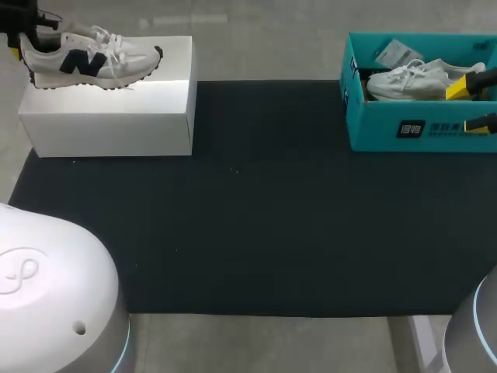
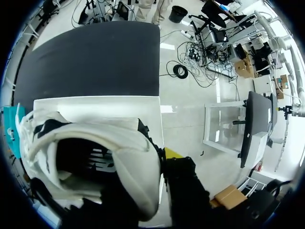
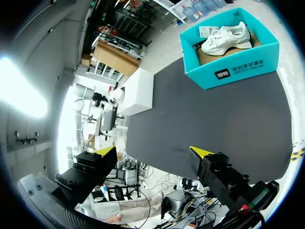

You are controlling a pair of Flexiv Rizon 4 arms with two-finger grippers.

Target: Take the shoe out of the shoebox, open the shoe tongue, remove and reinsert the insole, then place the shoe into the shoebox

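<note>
A white shoe with a dark side mark (image 1: pixel 89 61) is held in the air above a white box (image 1: pixel 109 116) at the far left. My left gripper (image 1: pixel 23 39) is shut on its heel. In the left wrist view the heel collar (image 2: pixel 119 143) fills the space at the gripper (image 2: pixel 157 160); one yellow fingertip (image 2: pixel 174 153) shows outside the heel and the other is hidden inside the shoe. An all-white shoe (image 1: pixel 408 81) lies in the teal shoebox (image 1: pixel 388 128) at the far right. My right gripper (image 1: pixel 472 106) stands open and empty at the right edge, well back from the shoebox (image 3: pixel 233 71) in its own view (image 3: pixel 153 151).
A black mat (image 1: pixel 256 217) covers the table between the white box and the teal shoebox. A paper card (image 1: pixel 397 53) rests inside the shoebox behind the white shoe. Both arm bases bulge into the head view's near corners.
</note>
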